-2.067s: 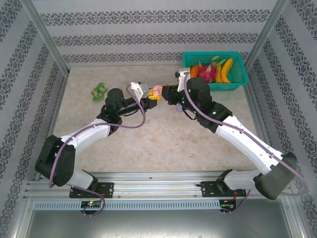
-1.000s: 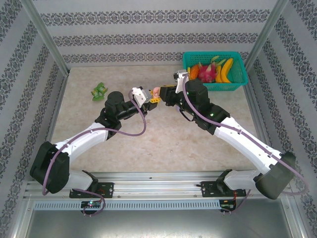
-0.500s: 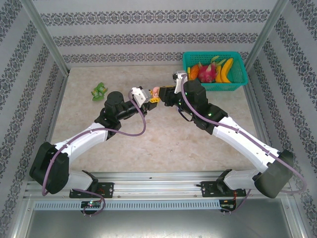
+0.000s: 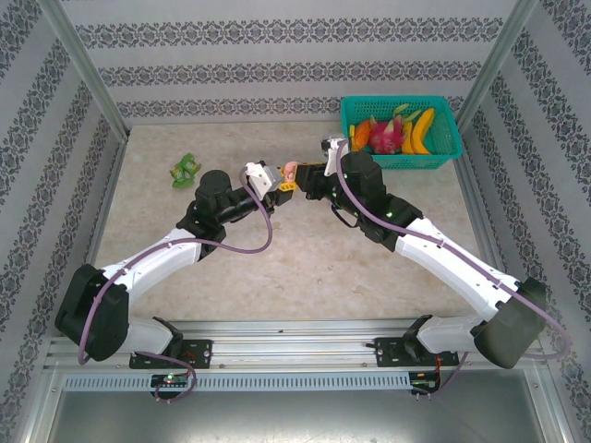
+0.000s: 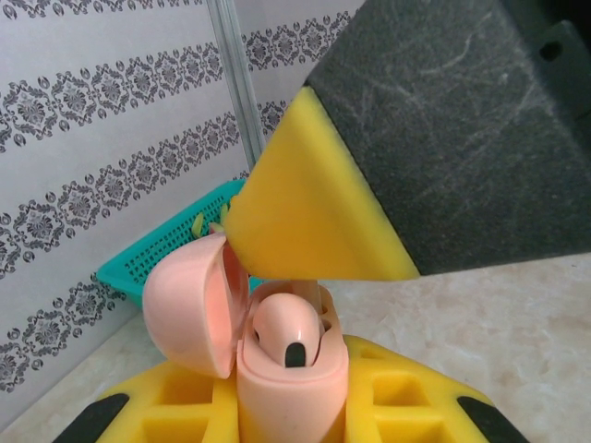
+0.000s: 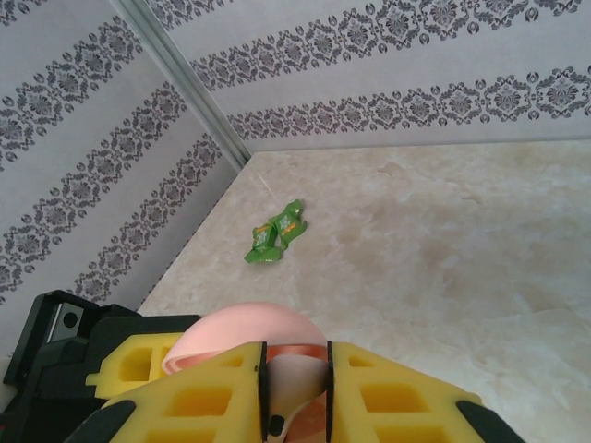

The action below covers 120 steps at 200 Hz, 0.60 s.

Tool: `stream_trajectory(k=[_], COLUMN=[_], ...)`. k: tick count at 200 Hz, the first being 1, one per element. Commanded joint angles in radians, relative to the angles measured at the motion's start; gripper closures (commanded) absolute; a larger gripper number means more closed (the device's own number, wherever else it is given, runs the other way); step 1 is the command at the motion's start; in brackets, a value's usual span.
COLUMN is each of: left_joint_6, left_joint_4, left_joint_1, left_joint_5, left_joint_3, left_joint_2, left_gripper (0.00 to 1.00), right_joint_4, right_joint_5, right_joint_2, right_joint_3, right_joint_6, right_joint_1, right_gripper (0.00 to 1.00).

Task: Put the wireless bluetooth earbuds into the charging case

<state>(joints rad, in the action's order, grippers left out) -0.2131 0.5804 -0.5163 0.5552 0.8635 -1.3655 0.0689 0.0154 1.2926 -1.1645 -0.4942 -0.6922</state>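
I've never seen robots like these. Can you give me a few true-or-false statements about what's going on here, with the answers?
1. The pink case has its lid open. True.
2. The left gripper is empty. False: it is shut on the pink case.
3. The teal basket stands at the near left. False: it is in the far right corner, holding fruit.
4. A green item lies on the table. True.
5. A pink earbud sits in the case's opening. True.
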Motion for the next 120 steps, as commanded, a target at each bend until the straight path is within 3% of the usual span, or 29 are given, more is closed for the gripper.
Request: stream_trajectory(k=[1, 70, 120], left_joint_6=[0.004, 0.017, 0.022], left_joint_4=[0.026, 0.033, 0.039], left_joint_1=[-0.013, -0.013, -0.013], left_joint_5=[0.0, 0.002, 0.002], left_joint_3=[0.022, 0.024, 0.017], left_joint_2=[0.021, 0.018, 0.011], left_gripper=[1.0, 1.0, 1.0], right_joint_4=[0.011, 0.024, 0.042], right_joint_5=[0.003, 0.011, -0.015], right_joint_2=[-0.017, 0.026, 0.024], right_joint_3=[0.025, 0.012, -0.032], right_joint_6=[0.001, 0.002, -0.022], right_joint_1=[-0.011, -0.022, -0.007], right_gripper=[0.79, 0.79, 0.65])
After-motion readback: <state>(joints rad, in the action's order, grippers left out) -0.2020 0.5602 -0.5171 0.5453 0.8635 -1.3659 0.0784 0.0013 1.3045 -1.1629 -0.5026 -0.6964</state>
